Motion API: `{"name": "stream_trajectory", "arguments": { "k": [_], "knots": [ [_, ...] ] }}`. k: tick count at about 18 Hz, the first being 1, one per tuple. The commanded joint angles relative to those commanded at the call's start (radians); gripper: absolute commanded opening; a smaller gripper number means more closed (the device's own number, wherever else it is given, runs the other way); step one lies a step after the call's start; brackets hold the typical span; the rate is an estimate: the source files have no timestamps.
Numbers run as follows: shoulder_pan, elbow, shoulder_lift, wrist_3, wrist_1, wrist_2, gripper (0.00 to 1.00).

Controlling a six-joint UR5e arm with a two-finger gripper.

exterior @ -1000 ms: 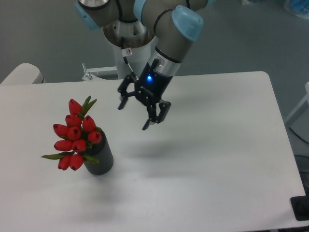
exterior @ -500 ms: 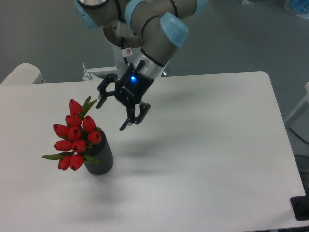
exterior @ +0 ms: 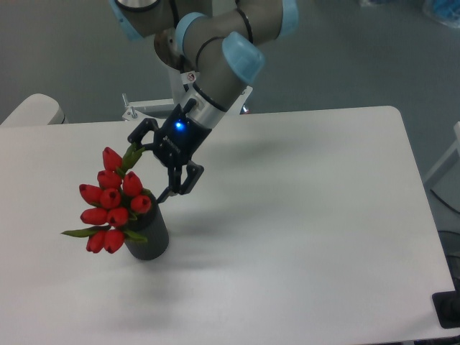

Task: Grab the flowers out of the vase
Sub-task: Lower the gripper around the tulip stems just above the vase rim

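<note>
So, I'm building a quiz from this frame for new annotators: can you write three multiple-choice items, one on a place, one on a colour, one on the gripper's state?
1. Where are the flowers?
A. lying on the table
B. standing in the vase
C. held in the gripper

2. What colour are the buds?
A. yellow
B. white
C. red

3. How is the gripper?
A. open, holding nothing
B. shut on the flowers
C. shut on the vase

Answers:
1 B, the stems go down into the dark vase on the table.
2 C, every bud is red, with green leaves.
3 A, its fingers are spread beside the bunch's top.
</note>
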Motion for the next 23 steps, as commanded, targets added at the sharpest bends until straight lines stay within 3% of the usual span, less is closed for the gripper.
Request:
{"name": "stream_trajectory", "arguments": {
  "k": [23],
  "knots": [
    [-0.060,0.034,-0.060,-0.002,0.002,0.008,1.00]
  ]
}}
